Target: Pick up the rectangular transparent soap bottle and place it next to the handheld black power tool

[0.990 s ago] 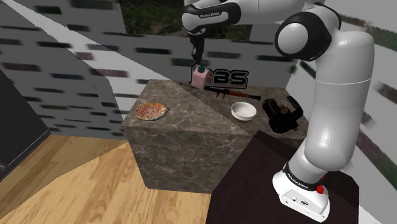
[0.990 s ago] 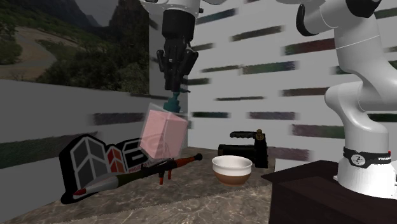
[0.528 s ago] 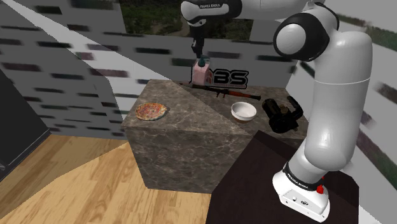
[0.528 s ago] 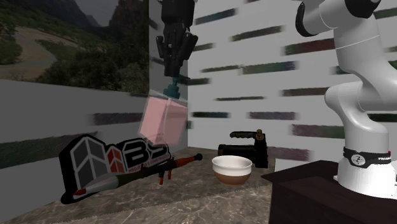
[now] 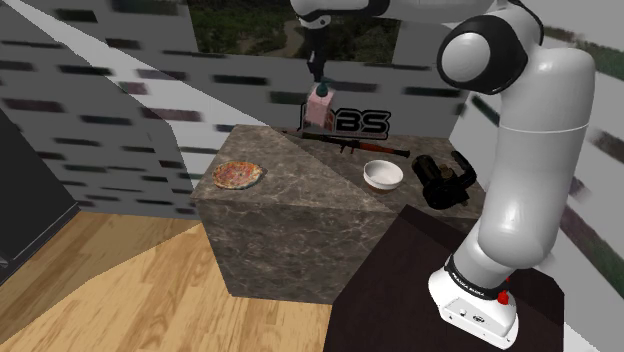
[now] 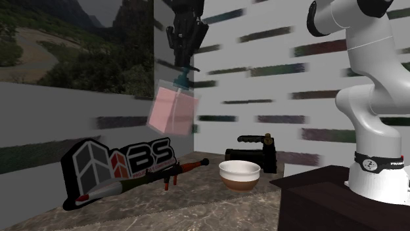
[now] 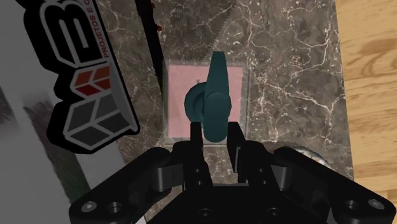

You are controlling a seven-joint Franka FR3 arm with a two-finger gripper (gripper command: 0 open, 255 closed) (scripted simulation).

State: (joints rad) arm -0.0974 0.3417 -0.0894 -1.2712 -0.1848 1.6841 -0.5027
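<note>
Higher than a second ago, the pink soap bottle (image 6: pixel 172 109) hangs tilted above the counter (image 5: pixel 300 205), well apart from the power tool (image 5: pixel 445 178). The gripper (image 7: pixel 216 130) clamps its teal pump. The bottle looks rigid and light, but probably swings from so narrow a hold.

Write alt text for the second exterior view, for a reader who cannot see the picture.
The black gripper holds a clear bottle of pink soap by its teal pump, tilted, in the air above a dark marble counter. On the counter stand a BS sign, a white bowl and, behind the bowl, the black power tool.
</note>
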